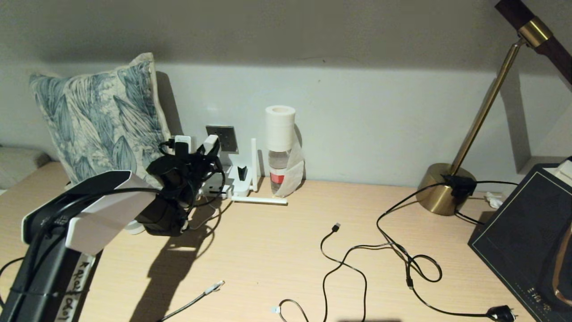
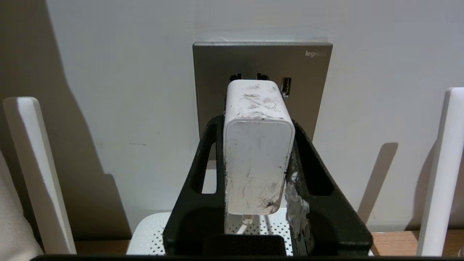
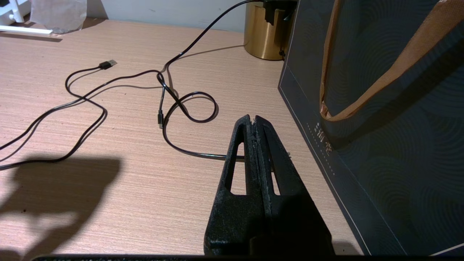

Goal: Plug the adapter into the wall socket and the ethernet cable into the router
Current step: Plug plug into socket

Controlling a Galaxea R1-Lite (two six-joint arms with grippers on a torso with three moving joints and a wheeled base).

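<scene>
— Where do you have the adapter [image 2: 258, 145] now?
— Your left end effector [image 2: 258, 119] is clamped on it, with its front end at the slots of the wall socket [image 2: 311, 87], above the router [image 2: 152, 235].
— And your right end effector [image 3: 254, 125]?
— Pressed together, holding nothing, above the surface [image 3: 127, 188] beside the dark bag [image 3: 380, 127].

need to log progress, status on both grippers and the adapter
Left gripper shut on adapter, at wall socket. Right gripper shut, empty, low over table. Nothing blocking.
</scene>
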